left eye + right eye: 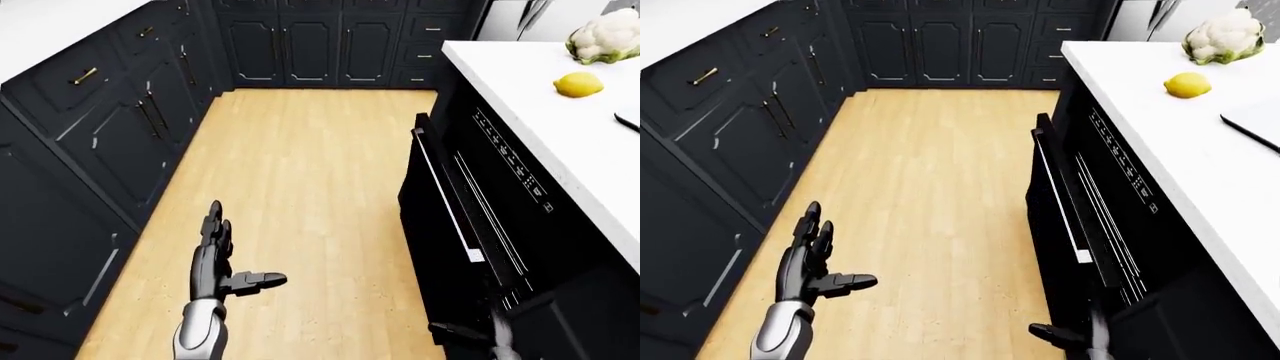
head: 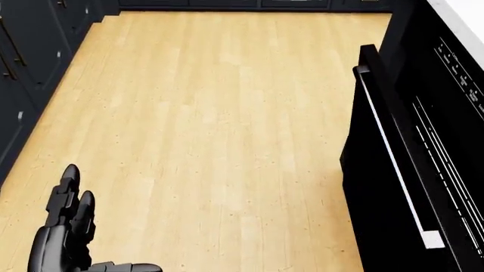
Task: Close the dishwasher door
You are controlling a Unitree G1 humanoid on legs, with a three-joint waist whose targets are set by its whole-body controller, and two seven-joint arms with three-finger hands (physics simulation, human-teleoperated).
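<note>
The dishwasher door [image 1: 445, 225] sits ajar, nearly upright, on the right under the white worktop [image 1: 560, 127]. Left hand [image 1: 222, 259] hangs over the wooden floor [image 1: 300, 172] with fingers spread wide. Right hand [image 1: 1072, 336] is by the door's bottom edge, can't tell its grip.

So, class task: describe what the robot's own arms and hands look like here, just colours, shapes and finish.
The left robot hand is glossy black, with slender, jointed, human-like fingers and a thumb. Its wrist widens into a smooth, silver-grey forearm with a rounded metallic shell. No cables, sleeves or markings show. The right robot hand shows only partly at the bottom edge: dark fingers and a sliver of grey.
</note>
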